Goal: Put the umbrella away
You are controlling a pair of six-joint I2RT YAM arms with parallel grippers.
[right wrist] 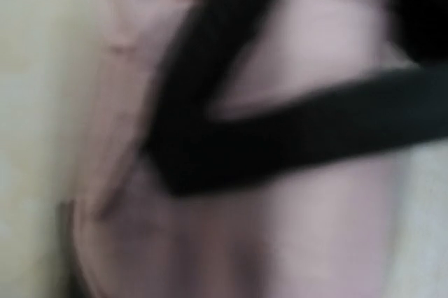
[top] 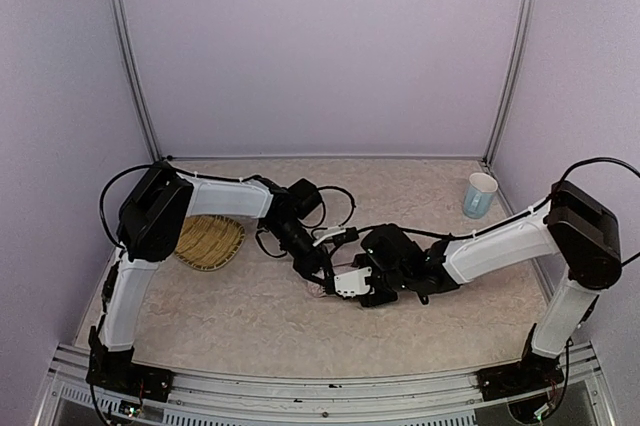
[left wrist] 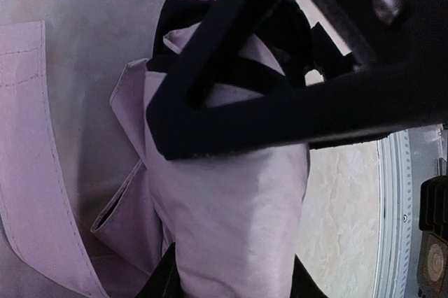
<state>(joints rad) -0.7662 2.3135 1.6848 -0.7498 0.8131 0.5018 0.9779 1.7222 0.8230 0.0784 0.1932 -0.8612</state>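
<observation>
Aluminium rail (top: 300, 386) runs along the near edge and carries both arm bases, set well apart at either end

Beige marbled table (top: 250, 336): a bare band of surface shows between the rail and the two grippers, and a wider bare stretch lies beyond them up to the back wall

Left gripper (top: 318, 271): reaches in from the left to the middle of the table; in its wrist view a black finger (left wrist: 280, 112) lies across a bunched pink bundle, with fabric filling the gap down to the lower finger; jaws opening around the umbrella

Right gripper (top: 347, 284): comes in from the right, just beside the left gripper, tips almost meeting; its wrist view is blurred, one black finger (right wrist: 280, 144) crossing pink cloth; whether the jaws are spread or closed, cannot tell

Umbrella (top: 318, 291): pale pink, lying on the table centre under both grippers, mostly hidden from above; the close view shows folded fabric (left wrist: 238, 221) with black ribs at its upper end

Pink strap (left wrist: 28, 172): flat on the table beside the bundle, stitched edge visible

Yellow woven tray (top: 210, 241): left of centre, partly under the left arm's elbow, apart from the umbrella

Pale blue cup (top: 480, 194): upright near the far right corner, close to the metal post (top: 505, 76)

Lavender walls (top: 320, 46) close the table on three sides
</observation>
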